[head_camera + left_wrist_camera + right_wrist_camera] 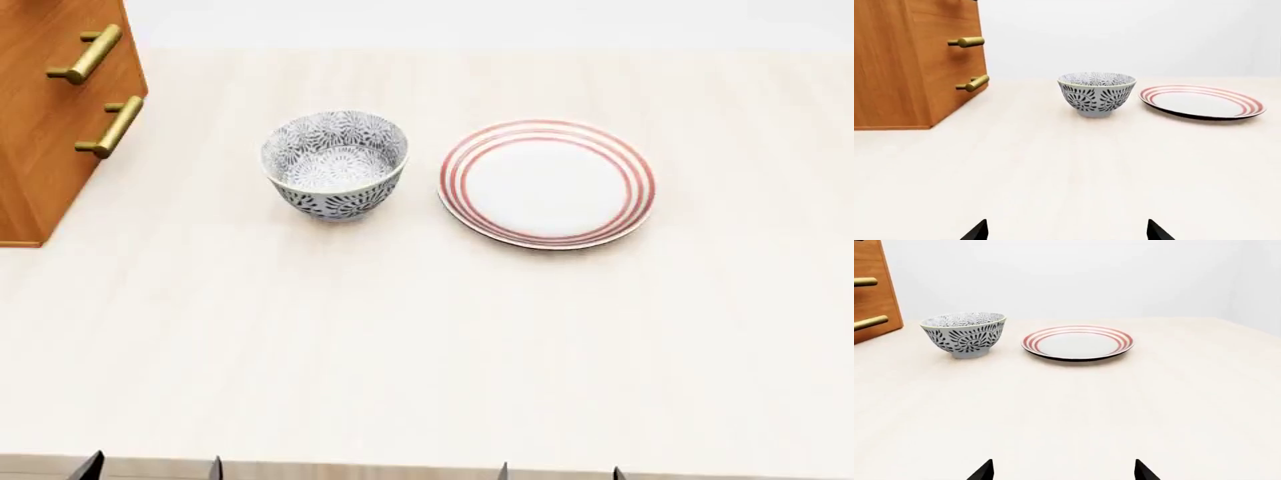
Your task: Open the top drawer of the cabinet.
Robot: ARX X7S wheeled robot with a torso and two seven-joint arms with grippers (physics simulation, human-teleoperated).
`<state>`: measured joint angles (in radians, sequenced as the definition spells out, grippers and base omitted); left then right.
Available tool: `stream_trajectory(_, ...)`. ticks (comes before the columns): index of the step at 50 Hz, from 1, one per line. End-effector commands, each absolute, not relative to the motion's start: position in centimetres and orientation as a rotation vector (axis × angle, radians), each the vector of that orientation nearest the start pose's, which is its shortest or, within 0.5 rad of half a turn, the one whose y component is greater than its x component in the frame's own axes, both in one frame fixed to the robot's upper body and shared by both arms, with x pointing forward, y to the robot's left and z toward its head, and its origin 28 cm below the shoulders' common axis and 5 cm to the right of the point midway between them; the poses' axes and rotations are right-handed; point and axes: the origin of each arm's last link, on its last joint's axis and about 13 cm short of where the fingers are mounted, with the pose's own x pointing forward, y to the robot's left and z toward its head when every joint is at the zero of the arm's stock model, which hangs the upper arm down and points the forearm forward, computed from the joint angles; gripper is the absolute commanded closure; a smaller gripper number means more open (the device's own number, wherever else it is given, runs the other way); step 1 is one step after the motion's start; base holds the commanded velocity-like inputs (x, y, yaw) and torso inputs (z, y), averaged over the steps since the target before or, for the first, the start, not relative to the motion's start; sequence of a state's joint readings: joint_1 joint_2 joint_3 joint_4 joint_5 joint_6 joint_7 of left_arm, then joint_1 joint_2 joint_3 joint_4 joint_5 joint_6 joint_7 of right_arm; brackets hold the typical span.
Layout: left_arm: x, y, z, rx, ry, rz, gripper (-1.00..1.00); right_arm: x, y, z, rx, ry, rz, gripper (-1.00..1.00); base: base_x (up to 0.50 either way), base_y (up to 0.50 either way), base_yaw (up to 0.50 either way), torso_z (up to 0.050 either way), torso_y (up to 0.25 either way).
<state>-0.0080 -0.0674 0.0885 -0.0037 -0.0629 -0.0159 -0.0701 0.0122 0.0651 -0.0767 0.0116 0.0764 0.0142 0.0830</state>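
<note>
- Cabinet [47,130]: orange-brown wood, at the tabletop's [427,340] far left; two brass handles [88,53] in view, top drawer out of frame.
- Patterned bowl [335,164] beside red-ringed plate [547,182], apart.
- Left hand [1066,231] and right hand [1064,471]: spread, empty, at the near edge.

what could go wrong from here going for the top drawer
1. Only two brass handles of the cabinet show, and its top is cut off in every view, so a lower drawer could be pulled by mistake.
2. The patterned bowl stands close beside the cabinet front; an arm reaching in might knock it toward the striped plate.
3. Both the left gripper and right gripper sit at the table's near edge, far from any handle.
</note>
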Motion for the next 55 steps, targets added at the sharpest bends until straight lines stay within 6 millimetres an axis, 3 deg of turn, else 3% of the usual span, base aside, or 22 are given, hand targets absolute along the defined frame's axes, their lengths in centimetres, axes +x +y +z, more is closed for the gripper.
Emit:
stream_trajectory(1,21.24,20.38,1.22,0.012,0.023,-0.008,-1.0,21.27,-9.65,1.2,0.008,0.016,-0.007,-1.0,0.0,0.0,0.0,0.0,0.0)
stream_trajectory(45,20.99,20.23,1.55,-0.006,0.018,-0.021,-1.0,21.08,-9.54,1.06,-0.002,0.025,0.004,-1.0,0.0,0.0,0.0,0.049,0.0)
stream_trajectory(55,21.02,20.27,1.44,-0.011,0.024,-0.015,-1.0,21.1,-9.57,1.11,-0.002,0.024,0.006,-1.0,0.46,0.0,0.0,0.0,0.0)
